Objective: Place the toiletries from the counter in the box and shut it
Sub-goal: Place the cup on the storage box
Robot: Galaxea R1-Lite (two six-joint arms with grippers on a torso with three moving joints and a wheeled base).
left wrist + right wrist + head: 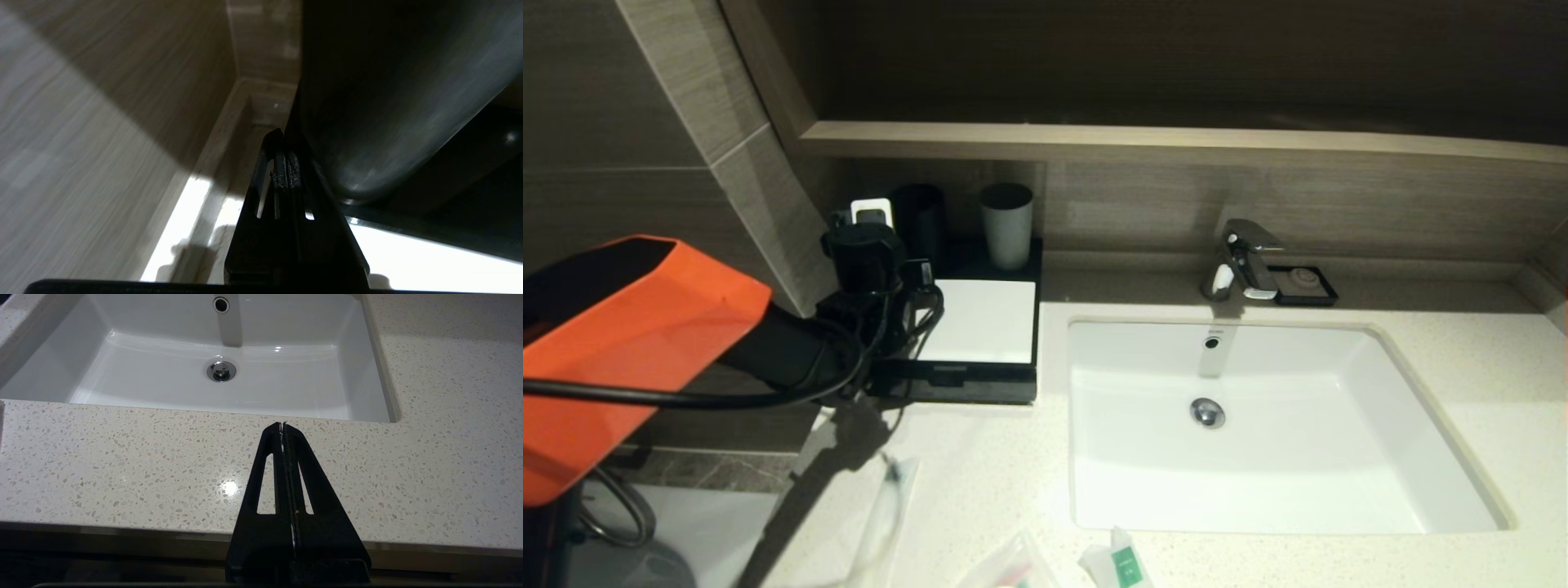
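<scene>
The box (984,322), low and black with a white top panel, stands on the counter (980,465) left of the basin; its black drawer front (952,381) faces me and no inside shows. Several toiletries lie at the counter's near edge: a long thin sleeve (882,510), a clear pouch (1010,565) and a white sachet with a green label (1121,563). My left gripper (284,136) is shut and empty at the box's back left corner, right beside the dark cup (367,102). My right gripper (282,425) is shut and empty over the counter's front strip, before the basin.
A dark cup (920,216) and a grey cup (1006,224) stand behind the box's white panel. The white basin (1258,425) fills the middle, with a chrome faucet (1243,261) and a small black soap dish (1305,284) behind it. A wooden ledge (1176,145) runs above.
</scene>
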